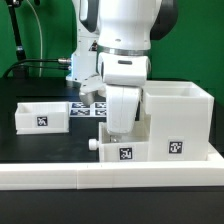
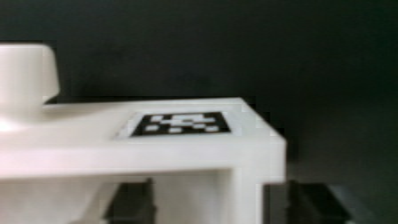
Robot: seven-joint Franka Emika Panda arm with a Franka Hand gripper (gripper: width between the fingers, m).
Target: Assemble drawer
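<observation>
My gripper [image 1: 120,128] reaches down onto a small knobbed tray [image 1: 125,150] at the front. The tray's knob [image 1: 93,145] points to the exterior view's left, and its other end meets the tall box shell [image 1: 182,118]. In the wrist view my gripper [image 2: 228,200] is open. Its dark fingers [image 2: 135,200] straddle a white wall of this tray [image 2: 214,160], which bears a tag [image 2: 185,123], with a gap on one side. A second small tray [image 1: 40,113] lies apart at the left.
The marker board [image 1: 88,108] lies behind the arm. A long low white border rail [image 1: 110,176] runs along the front. Cables run against the green backdrop at the back left. A white rounded part [image 2: 22,72] shows in the wrist view.
</observation>
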